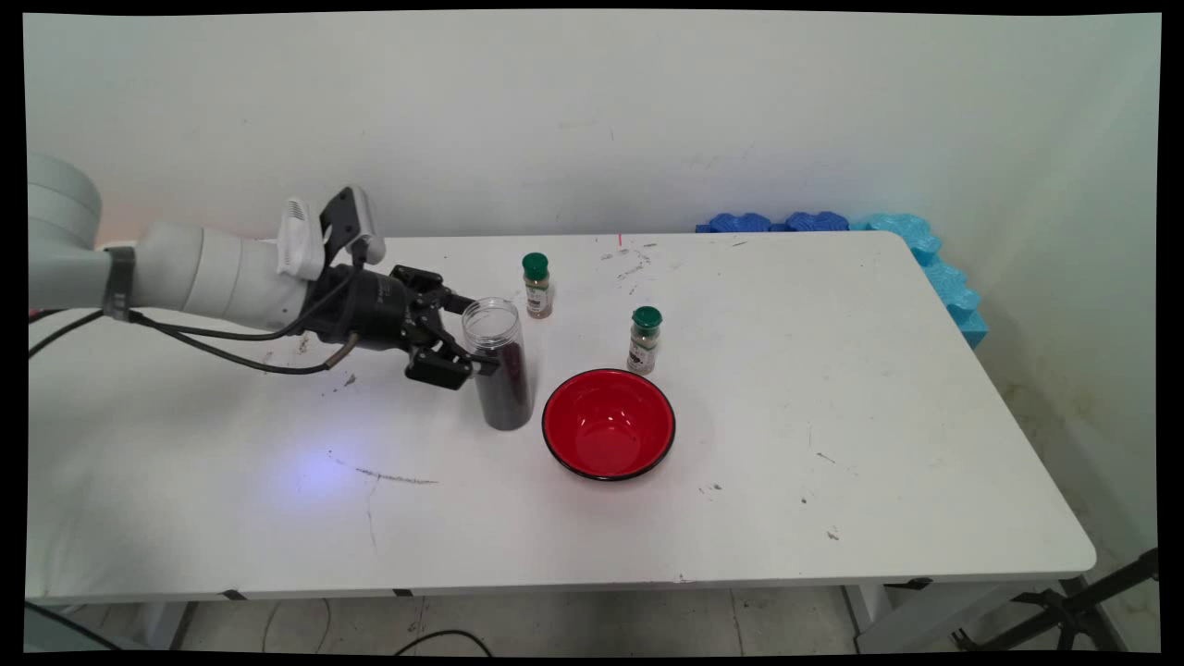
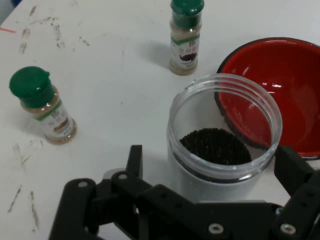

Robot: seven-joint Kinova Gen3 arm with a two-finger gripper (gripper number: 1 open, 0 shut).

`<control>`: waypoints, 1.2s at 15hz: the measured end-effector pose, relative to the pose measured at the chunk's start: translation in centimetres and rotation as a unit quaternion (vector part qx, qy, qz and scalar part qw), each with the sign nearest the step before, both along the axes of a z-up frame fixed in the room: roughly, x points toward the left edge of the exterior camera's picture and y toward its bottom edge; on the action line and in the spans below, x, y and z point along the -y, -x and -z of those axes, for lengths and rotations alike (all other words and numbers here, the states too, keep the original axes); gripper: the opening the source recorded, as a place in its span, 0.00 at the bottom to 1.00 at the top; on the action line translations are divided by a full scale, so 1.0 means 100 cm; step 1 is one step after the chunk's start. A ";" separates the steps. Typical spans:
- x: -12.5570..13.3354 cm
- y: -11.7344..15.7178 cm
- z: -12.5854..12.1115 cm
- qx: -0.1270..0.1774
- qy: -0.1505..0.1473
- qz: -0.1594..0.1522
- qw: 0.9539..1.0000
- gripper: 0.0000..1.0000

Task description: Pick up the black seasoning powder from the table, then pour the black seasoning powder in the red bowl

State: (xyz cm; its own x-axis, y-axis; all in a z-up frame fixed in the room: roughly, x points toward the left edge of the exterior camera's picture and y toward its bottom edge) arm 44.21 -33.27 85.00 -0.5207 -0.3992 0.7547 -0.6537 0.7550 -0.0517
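Note:
A clear open-topped jar [image 1: 500, 370], about half full of dark grains, stands upright on the white table [image 1: 832, 388]. My gripper [image 1: 474, 335] reaches in from the left and is open, with one finger on each side of the jar's upper part. In the hand view the jar [image 2: 225, 135] sits between the fingers of my gripper [image 2: 212, 167]. The left finger [image 2: 134, 159] stands a little apart from the jar wall, and the right finger [image 2: 292, 170] is close against it. An empty red bowl [image 1: 608, 423] with a black rim sits just right of the jar.
Two small spice bottles with green caps stand behind the jar and bowl, one [image 1: 536, 285] farther back and the other [image 1: 645, 339] close to the bowl's far rim. Blue foam pieces [image 1: 925, 250] lie by the table's far right corner.

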 end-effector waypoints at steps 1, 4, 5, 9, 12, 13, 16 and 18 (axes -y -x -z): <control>0.002 0.001 0.001 0.000 0.000 0.001 1.000 1.00; 0.005 0.004 0.004 0.000 0.001 0.003 1.000 1.00; 0.006 0.005 0.004 -0.001 0.002 0.003 1.000 0.00; 0.009 0.007 0.005 -0.006 0.002 0.001 1.000 0.00; 0.007 0.004 0.002 -0.004 0.000 0.001 1.000 0.00; 0.005 0.002 0.000 -0.002 -0.001 0.000 1.000 0.00; -0.005 -0.008 -0.014 0.007 -0.007 -0.003 1.000 0.00; -0.013 -0.015 -0.028 0.011 -0.012 -0.010 1.000 0.00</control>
State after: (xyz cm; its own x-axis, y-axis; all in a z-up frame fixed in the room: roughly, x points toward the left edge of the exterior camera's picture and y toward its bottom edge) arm 45.74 -32.01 87.79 -0.5291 -0.4275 0.7330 -0.6672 0.7434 -0.0479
